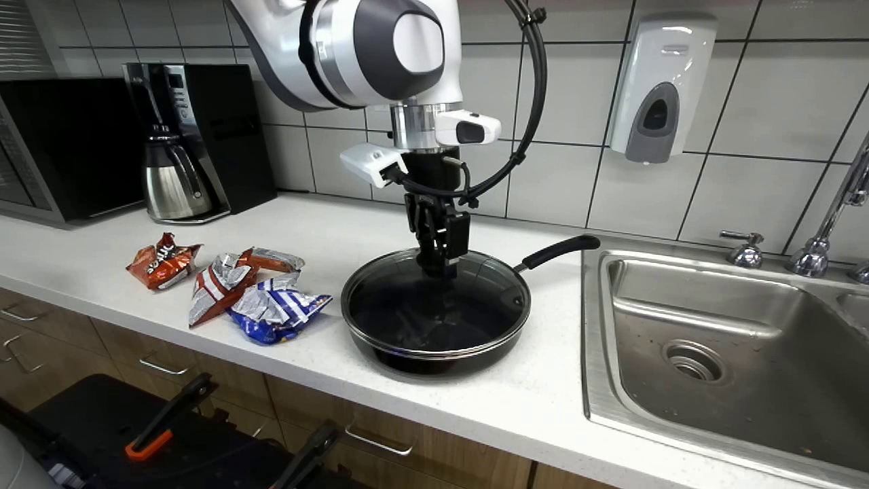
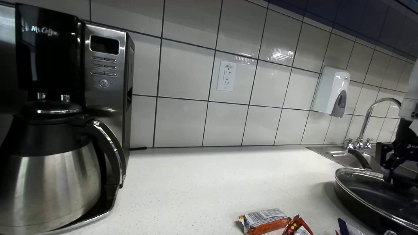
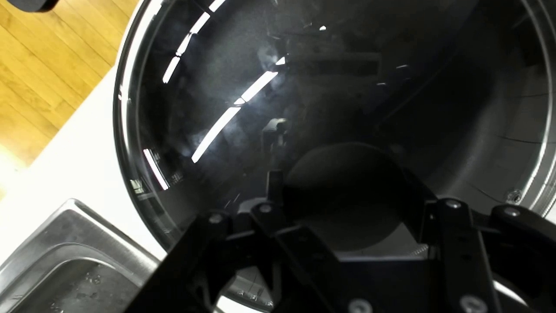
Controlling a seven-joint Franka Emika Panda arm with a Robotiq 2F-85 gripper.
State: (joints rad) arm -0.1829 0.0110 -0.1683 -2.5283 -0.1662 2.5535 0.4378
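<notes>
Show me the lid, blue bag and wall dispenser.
Lid (image 3: 321, 115), in the wrist view: central glass.
Blue bag (image 1: 277, 310), in an exterior view: striped middle.
Wall dispenser (image 1: 669, 69), in an exterior view: white casing.

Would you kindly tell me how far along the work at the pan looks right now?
Done: positioning looks complete, with the gripper at the lid. In hand: the grasp; its fingers flank the knob, but I cannot tell whether they are tight on it. Left: lifting the lid, probably, since it rests on the pan.
</notes>
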